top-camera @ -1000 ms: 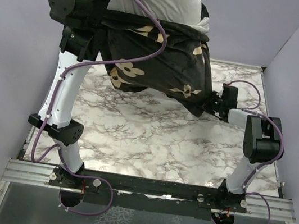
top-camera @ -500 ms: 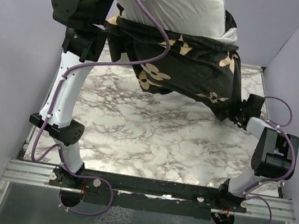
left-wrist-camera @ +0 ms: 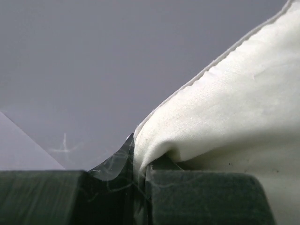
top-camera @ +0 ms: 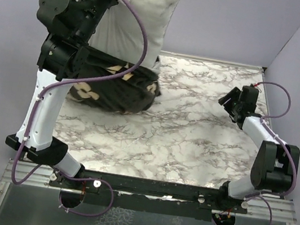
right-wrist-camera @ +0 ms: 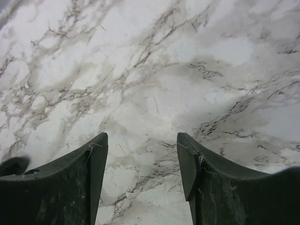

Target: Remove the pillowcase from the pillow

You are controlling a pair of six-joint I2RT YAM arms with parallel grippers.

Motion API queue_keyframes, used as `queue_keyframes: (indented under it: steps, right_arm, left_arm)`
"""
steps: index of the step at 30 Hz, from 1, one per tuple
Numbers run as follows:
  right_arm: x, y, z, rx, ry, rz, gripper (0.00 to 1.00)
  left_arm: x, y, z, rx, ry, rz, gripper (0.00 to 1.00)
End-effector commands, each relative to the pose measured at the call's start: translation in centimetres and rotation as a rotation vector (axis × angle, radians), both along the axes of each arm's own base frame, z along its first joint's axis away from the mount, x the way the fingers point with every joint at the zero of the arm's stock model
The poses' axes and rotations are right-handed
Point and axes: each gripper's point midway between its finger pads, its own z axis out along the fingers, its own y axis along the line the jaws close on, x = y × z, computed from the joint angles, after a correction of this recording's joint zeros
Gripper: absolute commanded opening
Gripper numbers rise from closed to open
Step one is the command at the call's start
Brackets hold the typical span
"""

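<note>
white pillow (top-camera: 147, 21) hangs clamped in left claw (left-wrist-camera: 141, 192).

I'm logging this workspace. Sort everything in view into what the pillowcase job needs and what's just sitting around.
Job:
- plump white fabric pillow, pinched by the left gripper
- black flower-printed fabric pillowcase, bunched at its lower end
- right gripper, open and empty

Just there:
- white marble-patterned tabletop
- purple walls
</note>
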Motion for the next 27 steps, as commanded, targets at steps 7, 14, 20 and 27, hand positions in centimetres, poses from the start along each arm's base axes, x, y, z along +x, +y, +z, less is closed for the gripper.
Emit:
queue_keyframes:
  steps: [7, 14, 20, 27]
  right_arm:
    - [-2.5, 7.4, 9.8, -0.210, -0.355, 0.135, 0.62]
    - [-7.2, 13.3, 12.6, -0.210, -0.482, 0.316, 0.61]
    - [-10.4, 16.6, 13.8, -0.139, -0.546, 0.461, 0.56]
    - [-8.0, 16.1, 13.7, -0.218, -0.501, 0.406, 0.63]
  left_arm:
    - [-2.0, -2.0, 4.8, -0.174, -0.150, 0.047, 0.00]
    - [-3.9, -5.8, 5.3, -0.124, -0.242, 0.192, 0.00]
    - [-5.8, -8.4, 6.9, -0.085, -0.321, 0.262, 0.00]
    - [-8.0, -12.2, 5.7, -0.010, -0.290, 0.223, 0.00]
